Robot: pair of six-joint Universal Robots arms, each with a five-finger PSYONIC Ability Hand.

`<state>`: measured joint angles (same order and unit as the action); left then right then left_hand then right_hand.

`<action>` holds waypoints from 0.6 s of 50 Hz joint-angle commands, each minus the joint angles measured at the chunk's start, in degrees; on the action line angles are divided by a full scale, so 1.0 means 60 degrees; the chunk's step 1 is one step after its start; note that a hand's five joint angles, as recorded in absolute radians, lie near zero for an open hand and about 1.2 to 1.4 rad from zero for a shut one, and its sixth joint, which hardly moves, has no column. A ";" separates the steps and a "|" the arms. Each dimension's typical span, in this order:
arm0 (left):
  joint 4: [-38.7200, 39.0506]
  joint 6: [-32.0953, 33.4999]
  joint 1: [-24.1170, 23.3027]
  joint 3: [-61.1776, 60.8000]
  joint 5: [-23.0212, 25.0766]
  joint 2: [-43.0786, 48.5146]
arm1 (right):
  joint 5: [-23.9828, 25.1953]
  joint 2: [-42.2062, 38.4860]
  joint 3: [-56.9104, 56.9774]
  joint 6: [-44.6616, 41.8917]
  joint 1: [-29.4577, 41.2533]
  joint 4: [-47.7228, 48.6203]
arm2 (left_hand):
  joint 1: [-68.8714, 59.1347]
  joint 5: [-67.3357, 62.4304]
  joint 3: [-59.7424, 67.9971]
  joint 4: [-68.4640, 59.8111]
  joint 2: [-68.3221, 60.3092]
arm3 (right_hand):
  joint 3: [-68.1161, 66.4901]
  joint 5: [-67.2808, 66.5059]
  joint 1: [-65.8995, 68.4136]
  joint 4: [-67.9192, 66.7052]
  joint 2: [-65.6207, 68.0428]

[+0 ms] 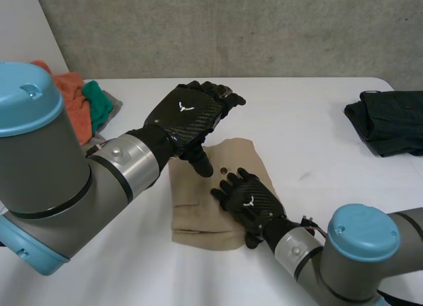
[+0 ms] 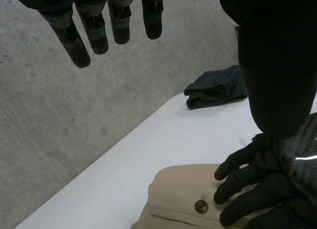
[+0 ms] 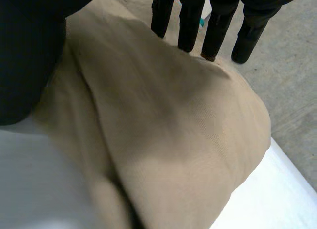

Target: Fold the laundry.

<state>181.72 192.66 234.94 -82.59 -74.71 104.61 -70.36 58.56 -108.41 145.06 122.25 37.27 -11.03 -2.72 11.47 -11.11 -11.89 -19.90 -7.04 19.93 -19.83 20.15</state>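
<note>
At the far left of the table [image 1: 297, 108] we see an orange and green pile [image 1: 78, 98], well apart from the work. Next comes our left hand [image 1: 188, 114], hovering above the far left corner of the beige garment [image 1: 198, 217]. In its wrist view its fingers [image 2: 96, 33] hang straight and loose in the air with nothing in them. The beige garment lies in the middle of the table, folded into a thick, roughly oblong stack, with a button [image 2: 201, 206] showing on its upper layer. Our right hand [image 1: 250, 201] is moving over the stack's right side, toward the near edge. Its fingers [image 3: 190, 31] are straight with their tips on the cloth, pressing and not gripping. At the far right a dark garment [image 1: 388, 121] lies folded near the table's edge.

We judge the step in hand to be flattening and squaring this stack. To do it well, we should hold the right palm flat with even pressure, so that the layers do not slide on each other. The left hand should come down flat on the far left part and smooth outward toward the edges rather than dragging across the button. The near edge looks puffy, so it wants a firm press. Curling fingers into the cloth would risk pulling the top layer out of line.
</note>
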 commanded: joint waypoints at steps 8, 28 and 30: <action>0.0006 0.0000 0.0013 -0.0004 0.0001 0.0012 | -0.0255 -0.0766 0.1396 0.0110 0.0060 0.0044 | -0.0060 0.0222 -0.0013 -0.0048 0.0083 | -0.1504 -0.1981 0.1500 -0.1516 0.1463; 0.0021 0.0000 0.0013 -0.0150 0.0015 -0.0003 | -0.1030 -0.1528 0.3023 0.0329 0.0163 -0.0484 | -0.0060 0.0222 -0.0013 -0.0048 0.0083 | -0.4074 -0.4551 0.4070 -0.4086 0.4033; 0.0021 0.0000 0.0013 -0.0150 0.0015 -0.0003 | -0.1221 -0.1586 0.3243 0.0490 0.0163 -0.0469 | -0.0060 0.0222 -0.0013 -0.0048 0.0083 | -0.6597 -0.7073 0.6592 -0.6608 0.6556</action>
<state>181.78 192.66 234.96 -83.07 -74.67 104.59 -74.65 50.11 -91.96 146.56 123.26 34.49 -11.03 -2.73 11.47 -11.10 -11.90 -37.84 -24.43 36.88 -37.75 38.09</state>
